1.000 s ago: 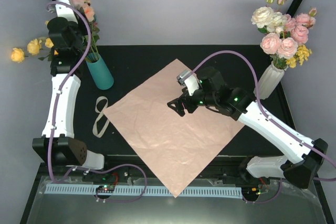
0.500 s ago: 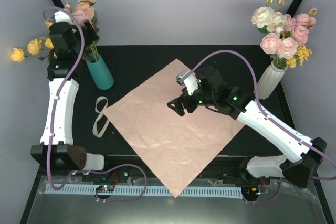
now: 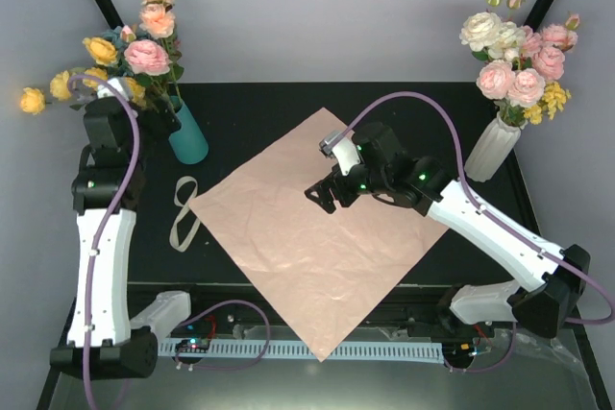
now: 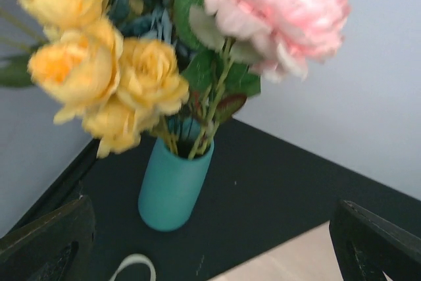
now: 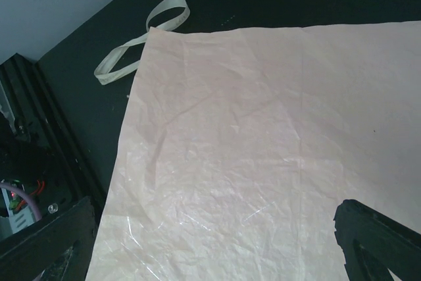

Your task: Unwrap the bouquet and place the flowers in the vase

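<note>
And the job looks all but done! The flowers, yellow roses, a big pink one and blue-green sprigs, stand stems-down in the teal vase at the back-left of the table.

The left fingers are spread wide just in front of the vase with nothing between them. The right fingers are spread wide too, empty, hovering over the pink wrapping paper.

That sheet lies flat like a diamond, thin and crinkled with fine creases and a slight sheen. The beige ribbon is a limp flat loop just off its left corner.

The vase is a smooth, plain tapered cylinder, the petals soft and fabric-like on thin green stems. What's left, I'd say, is only pulling the arms clear.
</note>
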You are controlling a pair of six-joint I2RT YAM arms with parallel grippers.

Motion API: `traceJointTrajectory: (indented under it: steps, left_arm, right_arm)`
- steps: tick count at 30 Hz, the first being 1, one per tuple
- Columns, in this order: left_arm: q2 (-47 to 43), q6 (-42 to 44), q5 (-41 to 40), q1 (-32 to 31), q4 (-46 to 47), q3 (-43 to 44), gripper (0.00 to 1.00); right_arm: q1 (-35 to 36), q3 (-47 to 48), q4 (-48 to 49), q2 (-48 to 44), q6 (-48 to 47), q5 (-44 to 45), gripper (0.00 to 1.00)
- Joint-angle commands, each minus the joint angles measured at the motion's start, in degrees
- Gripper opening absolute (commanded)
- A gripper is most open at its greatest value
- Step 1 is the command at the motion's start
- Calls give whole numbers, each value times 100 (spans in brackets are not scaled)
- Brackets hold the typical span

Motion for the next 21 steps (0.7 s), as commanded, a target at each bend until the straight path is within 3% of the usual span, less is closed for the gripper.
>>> traceJointTrajectory:
  steps: [1, 8, 13, 16, 21]
  left_arm:
    - [-727, -278, 334, 11, -810, -229, 99]
    - [-1703, -327, 783, 16, -1820, -554, 99]
    - [-2445, 118, 1029, 8, -2167, -1066, 99]
    - [-2857, 402, 990, 16, -2068, -1506, 99]
    - [-3402, 474, 859, 12, -1251, -2457, 99]
  right_arm:
    - [16, 137, -93, -98, 194, 254, 100]
    - [21, -197, 39, -432, 484, 851, 100]
    - [16, -629, 387, -880, 614, 1497, 100]
    - [23, -824, 668, -1301, 868, 2539, 100]
    - [19, -1313, 1365, -1887, 83, 3504, 100]
